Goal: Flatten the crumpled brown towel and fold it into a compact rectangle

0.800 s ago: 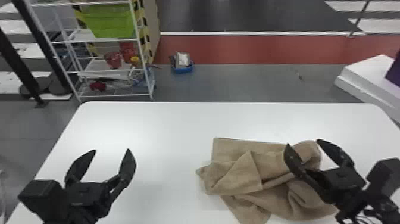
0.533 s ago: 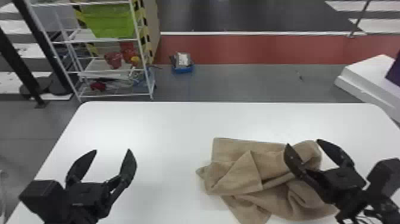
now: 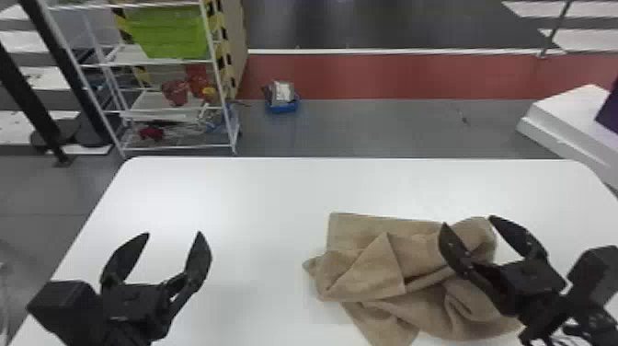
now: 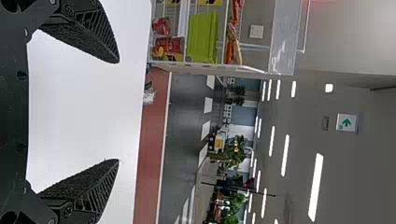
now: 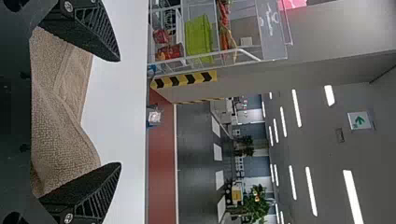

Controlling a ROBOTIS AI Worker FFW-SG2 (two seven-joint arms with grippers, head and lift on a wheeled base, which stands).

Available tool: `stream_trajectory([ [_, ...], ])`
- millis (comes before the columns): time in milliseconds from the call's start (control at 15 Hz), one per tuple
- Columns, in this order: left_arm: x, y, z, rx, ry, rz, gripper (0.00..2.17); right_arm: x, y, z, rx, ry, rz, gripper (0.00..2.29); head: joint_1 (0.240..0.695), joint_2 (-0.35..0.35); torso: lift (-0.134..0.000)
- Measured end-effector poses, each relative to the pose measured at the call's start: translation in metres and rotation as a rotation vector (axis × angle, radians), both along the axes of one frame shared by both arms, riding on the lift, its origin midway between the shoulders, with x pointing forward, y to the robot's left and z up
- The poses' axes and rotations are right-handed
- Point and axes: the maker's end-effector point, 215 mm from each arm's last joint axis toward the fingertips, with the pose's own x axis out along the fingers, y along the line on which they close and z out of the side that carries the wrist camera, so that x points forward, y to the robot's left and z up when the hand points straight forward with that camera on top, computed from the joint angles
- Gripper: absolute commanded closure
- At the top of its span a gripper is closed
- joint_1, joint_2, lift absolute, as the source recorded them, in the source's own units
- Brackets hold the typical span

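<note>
At the near side of the table, over its left part, the left gripper [image 3: 174,233] has its two black fingers spread wide with nothing between them. Over the right part, the right gripper [image 3: 468,221] is spread wide too and has hold of nothing; its fingers overlap the towel in the head view, though I cannot tell whether they touch it. In the right wrist view brown cloth shows behind the gap between those fingers.

The brown towel [image 3: 377,271] lies crumpled on the near right part of the table, running out at the bottom edge of the head view. A triangular fold lies across its middle, its far left corner is squared and fairly smooth, and the cloth bunches into loops and ridges under the right gripper. The table [image 3: 253,207] is white with rounded far corners.

Past it on the left is a white wire rack [image 3: 225,106], with a green bin [image 3: 170,34] on an upper shelf and red containers [image 3: 177,92] lower down. Right of the rack, a blue tray [image 3: 283,107] sits on the grey floor, and a white block [image 3: 565,110] stands at the far right. Farther back come a red floor band [image 3: 391,76], a white line and a dark floor [image 3: 368,23]. Farther still, the left wrist view shows green plants [image 4: 236,203] and a green-arrow sign [image 4: 347,123]
</note>
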Motion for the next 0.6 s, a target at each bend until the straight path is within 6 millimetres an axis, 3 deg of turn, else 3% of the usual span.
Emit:
stream_trajectory([
  [400,-0.002,-0.004,0.001,0.003,0.000,-0.006,0.14,-0.002,0.019,0.008,-0.001,-0.029,0.043,0.08,0.695,0.040,-0.124],
  [600,-0.003,-0.004,0.002,0.005,0.000,-0.006,0.14,-0.004,0.047,0.018,-0.028,-0.064,0.112,0.08,0.695,0.067,-0.124],
])
